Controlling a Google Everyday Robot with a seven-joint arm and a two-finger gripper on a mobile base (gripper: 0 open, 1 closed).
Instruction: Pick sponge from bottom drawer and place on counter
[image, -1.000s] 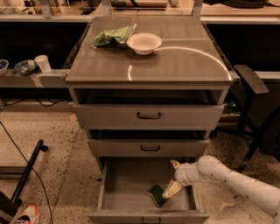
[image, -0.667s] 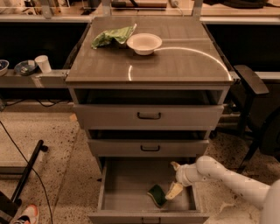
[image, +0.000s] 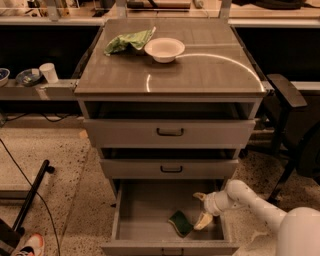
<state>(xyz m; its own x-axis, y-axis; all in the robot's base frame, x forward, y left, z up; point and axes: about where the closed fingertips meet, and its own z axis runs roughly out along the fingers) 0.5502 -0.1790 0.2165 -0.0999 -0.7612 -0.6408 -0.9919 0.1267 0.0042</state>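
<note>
The sponge (image: 180, 223), dark green on a yellow layer, lies on the floor of the open bottom drawer (image: 145, 210), towards its front right. My gripper (image: 201, 209) is inside the drawer just right of the sponge, fingers spread open, one fingertip (image: 203, 221) close beside the sponge and the other (image: 198, 196) further back. It holds nothing. The white arm reaches in from the lower right. The counter (image: 200, 70) is the glossy top of the cabinet.
A white bowl (image: 164, 49) and a light-green cloth (image: 128, 41) sit at the back of the counter. Two shallower drawers with black handles (image: 170, 132) are above the open one. A black chair (image: 290, 100) stands right. A shoe (image: 30, 245) and black pole are at lower left.
The gripper has shifted slightly lower and nearer the sponge; the sponge has not moved.
</note>
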